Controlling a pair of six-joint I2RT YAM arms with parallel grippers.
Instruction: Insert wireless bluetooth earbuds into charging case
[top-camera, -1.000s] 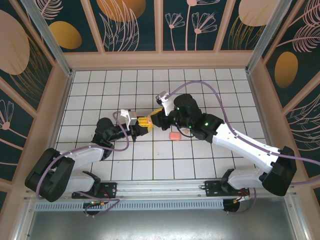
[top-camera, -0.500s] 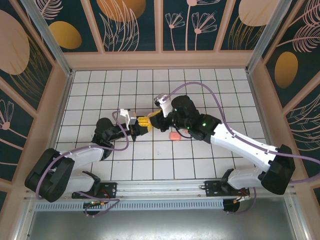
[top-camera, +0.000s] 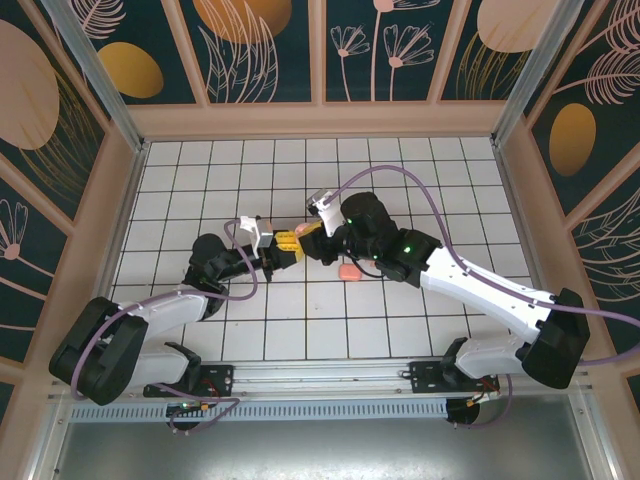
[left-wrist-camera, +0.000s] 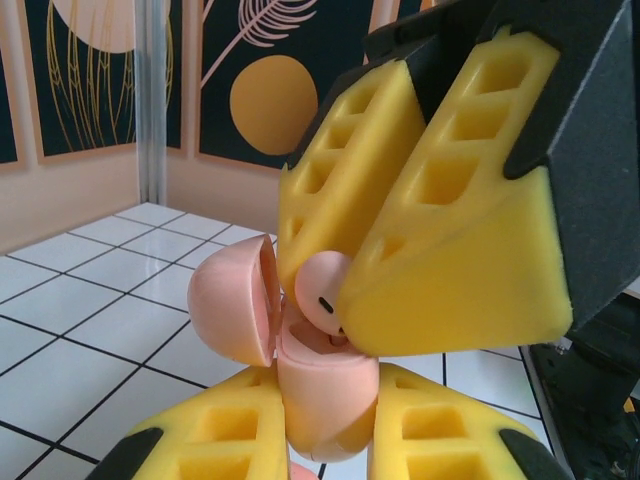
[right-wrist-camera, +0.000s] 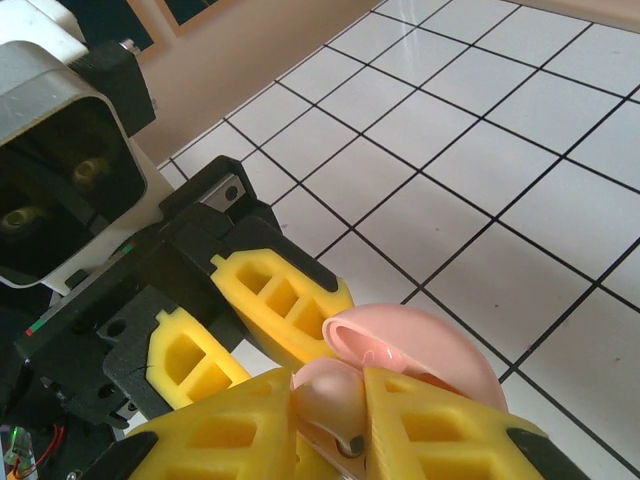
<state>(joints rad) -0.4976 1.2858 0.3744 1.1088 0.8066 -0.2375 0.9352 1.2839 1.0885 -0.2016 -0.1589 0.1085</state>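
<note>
While the right gripper (right-wrist-camera: 330, 425) is pinching one earbud (left-wrist-camera: 322, 288) at centre frame, the left gripper (left-wrist-camera: 325, 435) is clenching the open charging case (left-wrist-camera: 325, 375) just below; the earbud is likely handling light, glossy and slippery, best held across its rounded body.

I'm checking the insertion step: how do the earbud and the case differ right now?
The earbud is a small round bit; the case is bigger, with its lid swung open. The earbud is pinched in the right gripper; the case is clamped in the left gripper. Both are pale pink.
</note>
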